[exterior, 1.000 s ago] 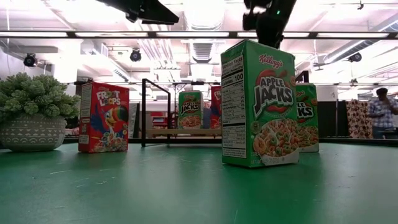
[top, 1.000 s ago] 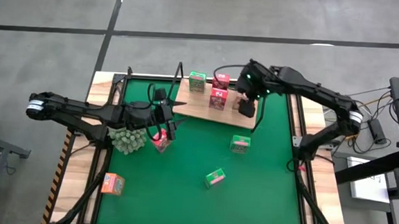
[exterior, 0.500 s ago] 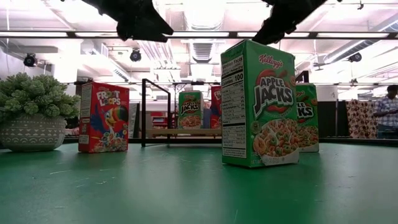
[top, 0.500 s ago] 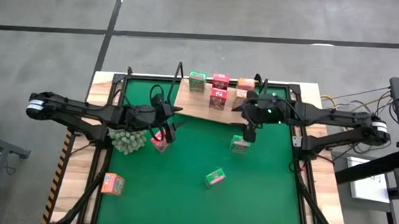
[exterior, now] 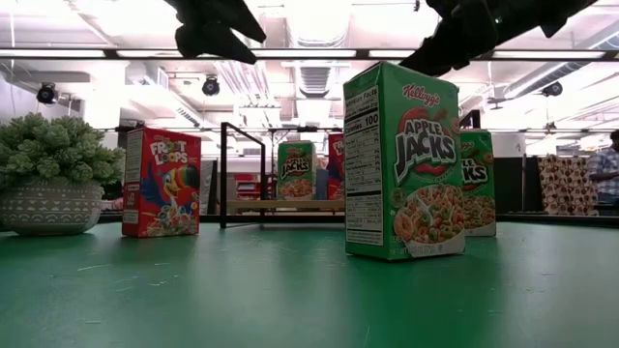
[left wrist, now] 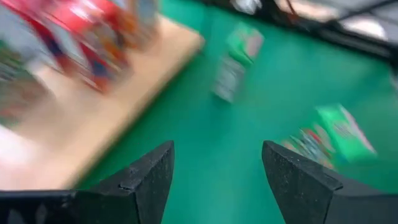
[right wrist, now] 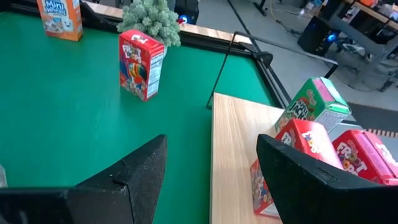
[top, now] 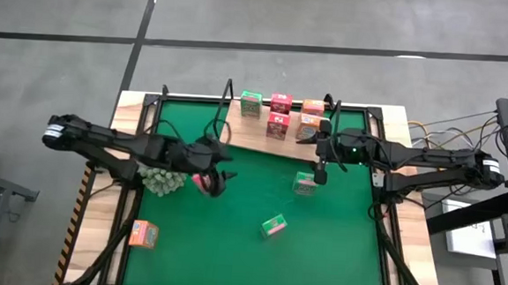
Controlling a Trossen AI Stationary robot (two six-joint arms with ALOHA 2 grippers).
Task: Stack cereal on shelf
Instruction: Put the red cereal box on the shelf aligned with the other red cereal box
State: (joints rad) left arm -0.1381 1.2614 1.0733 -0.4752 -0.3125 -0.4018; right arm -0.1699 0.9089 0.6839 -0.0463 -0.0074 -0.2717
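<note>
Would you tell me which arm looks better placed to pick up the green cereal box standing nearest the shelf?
Probably the right. The right gripper is open just beside that green cereal box, whereas the left gripper is across the mat by the red box.

On my left side of the green table mat [top: 232,212] I see a grey-green spiky ball plant [top: 163,178] in a patterned grey pot [exterior: 50,206], near the mat's edge. Light wooden table border [top: 117,218] with black-and-orange hazard tape [top: 82,204] runs beside it. Grey concrete floor [top: 261,19] beyond. Person in plaid sleeve [exterior: 604,166] far back in the room, ceiling lights [exterior: 319,19] overhead.
</note>
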